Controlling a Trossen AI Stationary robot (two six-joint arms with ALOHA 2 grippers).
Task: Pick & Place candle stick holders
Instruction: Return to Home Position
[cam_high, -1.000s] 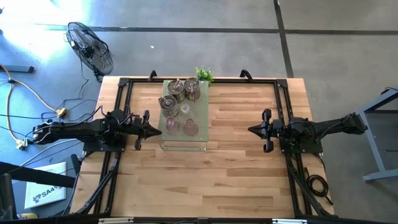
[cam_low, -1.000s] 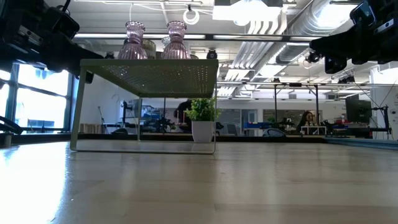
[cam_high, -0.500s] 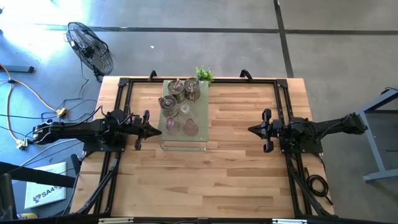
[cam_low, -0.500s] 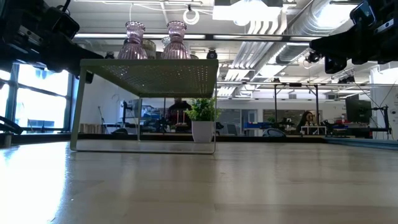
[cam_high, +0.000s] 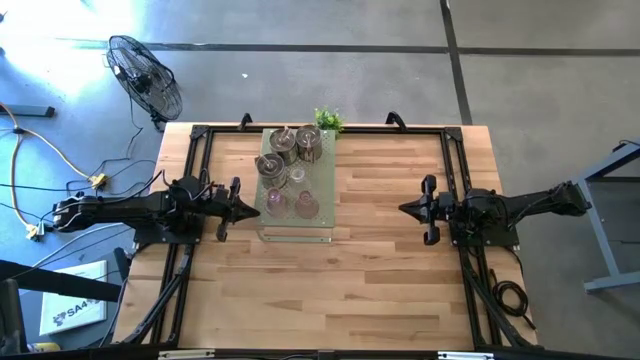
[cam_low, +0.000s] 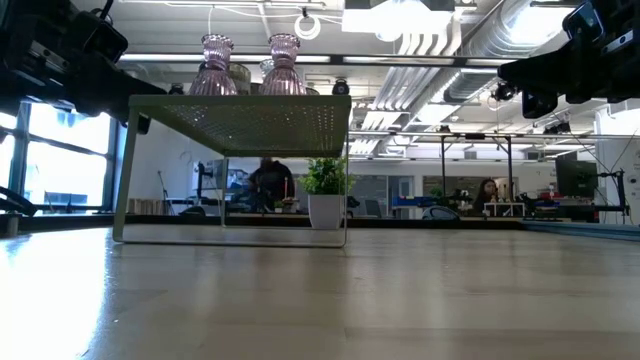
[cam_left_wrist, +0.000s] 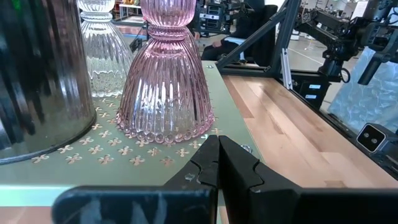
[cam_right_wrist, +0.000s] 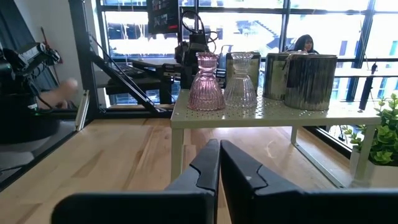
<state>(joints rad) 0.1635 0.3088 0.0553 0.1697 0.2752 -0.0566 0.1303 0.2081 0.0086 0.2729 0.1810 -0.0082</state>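
Observation:
Six candle stick holders stand upright on their bases on a raised pale green perforated board (cam_high: 315, 228): three smoky grey glass ones (cam_high: 283, 143) at the far end, a clear glass one (cam_high: 296, 178) in the middle, two pink glass ones (cam_high: 276, 202) (cam_high: 306, 206) nearest. My left gripper (cam_high: 258, 210) is shut and empty just left of the board, level with its top; a pink holder (cam_left_wrist: 165, 81) stands close ahead of it (cam_left_wrist: 219, 163). My right gripper (cam_high: 402, 209) is shut and empty, well to the right of the board, pointing at it (cam_right_wrist: 219, 163).
A small green plant (cam_high: 327, 119) in a white pot stands at the board's far right corner. The board stands on thin legs (cam_low: 120, 180) with open space beneath. Black frame rails (cam_high: 455, 170) run along the table's sides. People show in the room beyond (cam_low: 265, 180).

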